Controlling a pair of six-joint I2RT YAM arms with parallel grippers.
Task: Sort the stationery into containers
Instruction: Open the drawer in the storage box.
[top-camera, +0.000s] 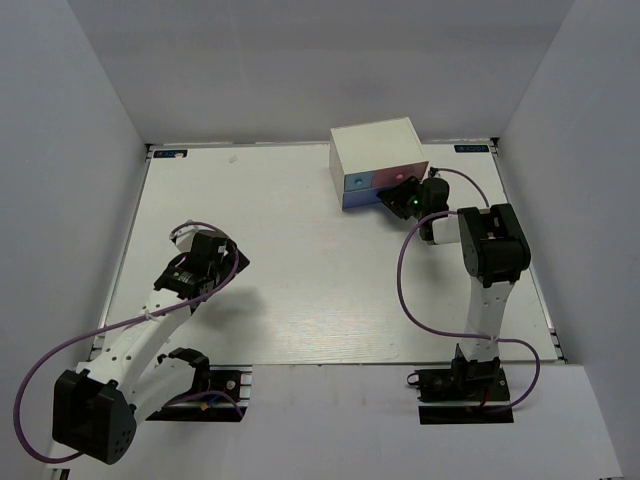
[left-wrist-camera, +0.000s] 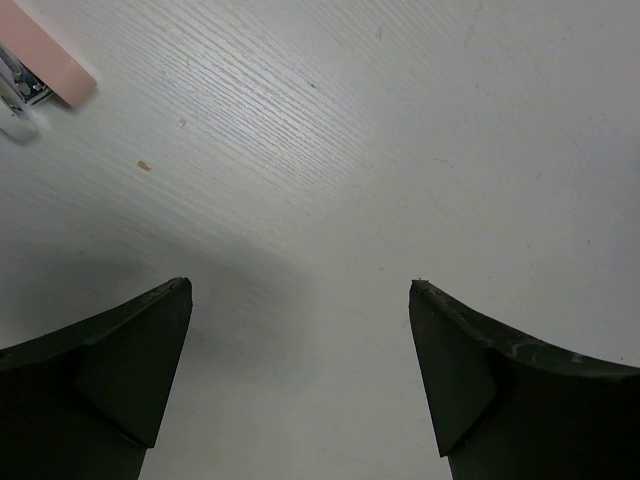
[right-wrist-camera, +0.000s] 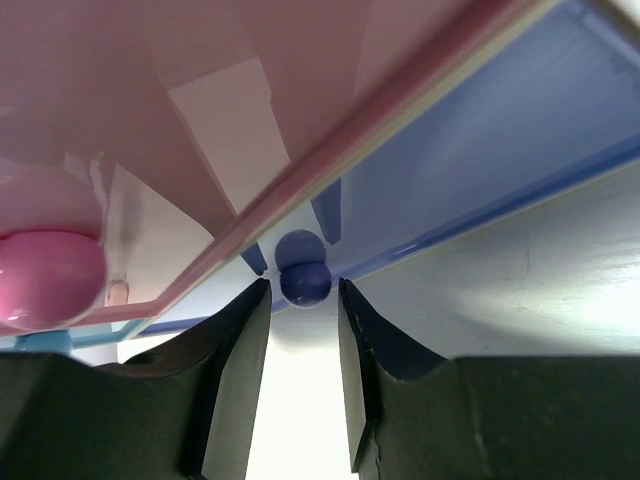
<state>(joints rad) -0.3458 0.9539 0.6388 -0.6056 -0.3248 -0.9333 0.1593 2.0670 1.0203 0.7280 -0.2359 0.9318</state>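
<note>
Right gripper (right-wrist-camera: 302, 292) outstretched, astride blue knob (right-wrist-camera: 305, 281)

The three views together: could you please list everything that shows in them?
table: one, white, under everything
box: one, white, far edge, right of centre
small blue front: one, box's near face, left
wider pink front: one, right of it
wide blue-purple front: one, beneath both
pink knob: one, on the pink front
blue knobs: two, one on the wide front, one on the small blue front
pink flat thing: one, left wrist view's corner, unidentifiable
cables: two, purple, along the arms
left gripper: black, open over bare table
right gripper: black, jaws flanking a blue knob
</note>
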